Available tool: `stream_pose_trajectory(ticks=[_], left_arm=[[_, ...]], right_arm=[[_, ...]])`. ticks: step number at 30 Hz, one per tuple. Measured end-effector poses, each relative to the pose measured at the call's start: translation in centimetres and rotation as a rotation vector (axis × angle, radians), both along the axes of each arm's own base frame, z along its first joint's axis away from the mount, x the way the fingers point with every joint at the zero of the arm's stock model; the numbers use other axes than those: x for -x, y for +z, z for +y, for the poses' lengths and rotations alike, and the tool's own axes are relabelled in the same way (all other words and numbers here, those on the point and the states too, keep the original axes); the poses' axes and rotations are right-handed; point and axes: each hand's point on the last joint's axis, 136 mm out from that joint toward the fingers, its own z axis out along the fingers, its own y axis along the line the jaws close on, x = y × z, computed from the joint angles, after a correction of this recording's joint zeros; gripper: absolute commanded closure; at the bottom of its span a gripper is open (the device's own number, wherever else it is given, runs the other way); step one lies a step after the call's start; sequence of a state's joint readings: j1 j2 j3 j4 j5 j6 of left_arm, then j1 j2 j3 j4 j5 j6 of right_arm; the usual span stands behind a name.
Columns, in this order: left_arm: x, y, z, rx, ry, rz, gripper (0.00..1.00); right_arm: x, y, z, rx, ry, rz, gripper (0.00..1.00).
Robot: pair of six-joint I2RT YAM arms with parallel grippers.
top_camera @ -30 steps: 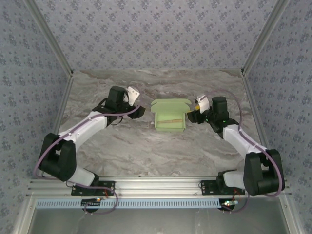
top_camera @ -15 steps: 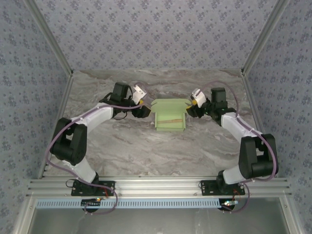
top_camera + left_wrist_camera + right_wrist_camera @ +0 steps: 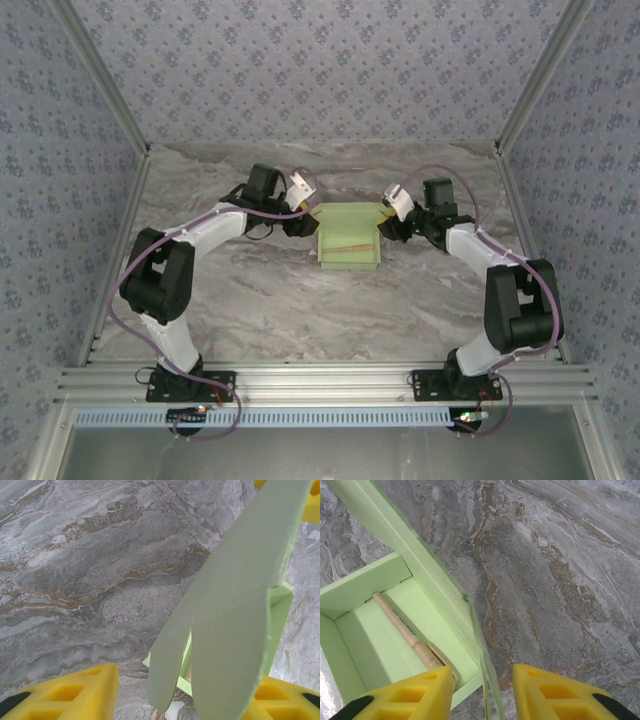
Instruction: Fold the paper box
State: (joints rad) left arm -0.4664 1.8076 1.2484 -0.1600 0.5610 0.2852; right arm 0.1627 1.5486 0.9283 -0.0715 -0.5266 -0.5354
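Left wrist view: my left gripper (image 3: 175, 700) stands half open, a pale green flap of the paper box (image 3: 235, 605) between its fingers (image 3: 65, 692), unclamped. My right gripper (image 3: 485, 697) likewise straddles the opposite wall. Card seems light, easily creased; I'd pinch flaps near their folds.

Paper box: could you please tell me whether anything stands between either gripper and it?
Nothing visible does: the left gripper and right gripper each straddle a raised flap of the paper box.
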Motion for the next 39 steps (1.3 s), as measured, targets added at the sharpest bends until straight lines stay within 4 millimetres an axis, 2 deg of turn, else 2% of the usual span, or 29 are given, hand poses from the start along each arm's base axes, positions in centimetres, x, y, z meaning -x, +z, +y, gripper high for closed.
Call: stream_pose_trajectory(ticks=[2, 12, 19, 30, 35, 39], left_arm=[[0.0, -0.3, -0.1, 0.000, -0.002, 0.005, 0.60], [0.0, -1.7, -0.4, -0.006, 0.001, 0.038, 0.70], [-0.5, -1.0, -0.7, 0.013, 0.005, 0.018, 0.69], [-0.8, -0.4, -1.1, 0.042, 0.014, 0.020, 0.82], [-1.3, -0.1, -1.4, 0.059, 0.043, 0.003, 0.91], [-1.8, -0.2, -1.7, 0.058, 0.087, -0.017, 0.94]], right_arm=[[-0.1, -0.3, -0.1, 0.005, -0.004, 0.004, 0.67], [-0.4, -0.4, 0.2, 0.010, -0.006, -0.006, 0.73], [-0.5, -0.5, 0.3, 0.016, -0.014, -0.004, 0.75], [-0.6, -0.7, 0.3, 0.019, -0.033, 0.008, 0.81], [-0.9, -0.6, 0.3, 0.012, -0.077, 0.025, 0.87], [-1.3, -0.6, 0.3, 0.021, -0.141, 0.028, 0.91]])
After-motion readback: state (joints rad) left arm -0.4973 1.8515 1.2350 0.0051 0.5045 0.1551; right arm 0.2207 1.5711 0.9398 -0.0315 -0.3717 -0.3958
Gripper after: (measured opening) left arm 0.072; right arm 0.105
